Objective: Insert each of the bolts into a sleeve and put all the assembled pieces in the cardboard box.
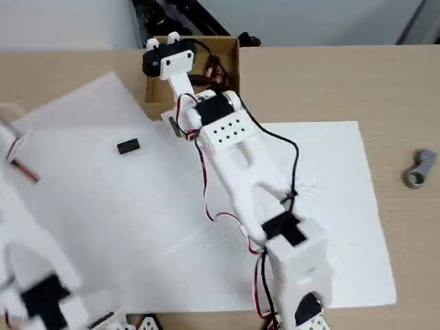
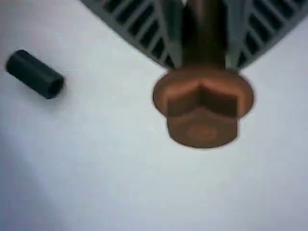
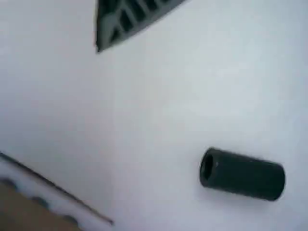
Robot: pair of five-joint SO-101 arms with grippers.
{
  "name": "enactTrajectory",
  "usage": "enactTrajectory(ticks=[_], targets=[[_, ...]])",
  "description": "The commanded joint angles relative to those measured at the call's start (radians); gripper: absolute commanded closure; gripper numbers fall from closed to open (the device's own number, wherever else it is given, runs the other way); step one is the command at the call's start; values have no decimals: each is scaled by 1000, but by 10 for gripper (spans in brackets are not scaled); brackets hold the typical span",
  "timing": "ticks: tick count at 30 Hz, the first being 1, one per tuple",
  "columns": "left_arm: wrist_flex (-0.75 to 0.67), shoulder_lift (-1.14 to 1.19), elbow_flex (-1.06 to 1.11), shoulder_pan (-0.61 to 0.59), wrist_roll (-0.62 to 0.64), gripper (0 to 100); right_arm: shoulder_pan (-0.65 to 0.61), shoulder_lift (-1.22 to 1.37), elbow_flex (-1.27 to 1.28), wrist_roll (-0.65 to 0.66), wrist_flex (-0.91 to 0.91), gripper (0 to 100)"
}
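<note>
Left claw (image 2: 204,53): clamped on copper bolt (image 2: 202,108) by shank, head protruding. Sleeve (image 1: 128,146) lies loose on white sheet (image 1: 323,158), approx. 7 o'clock of cardboard box (image 1: 230,51). Advised: sleeve to be steadied, bore lined up w/ shank, then slow push.

Tally right now — black sleeve (image 1: 128,146): more than one | copper bolt (image 2: 202,103): more than one | cardboard box (image 1: 230,55): one | loose grey part (image 1: 419,168): one
</note>
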Motion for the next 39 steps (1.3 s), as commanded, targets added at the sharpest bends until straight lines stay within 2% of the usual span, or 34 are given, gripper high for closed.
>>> enactTrajectory(ticks=[1,5,9,14,20,23,31,39], targets=[[14,-253,111,-120,-61,994,-31,90,-176,11,45,812],[14,-460,243,-216,-155,994,-42,249,-384,11,130,812],[12,-644,357,-224,-233,994,-38,398,-591,6,171,814],[-49,-824,486,-224,-255,994,-44,519,-755,8,157,816],[-118,-944,621,-227,-255,994,-84,579,-786,40,36,815],[-121,-973,627,-227,-258,994,-128,593,-783,91,-28,816],[-97,-985,628,-229,-284,994,-177,753,-786,87,-268,812],[-98,-985,628,-229,-285,994,-186,777,-787,-75,-266,812]])
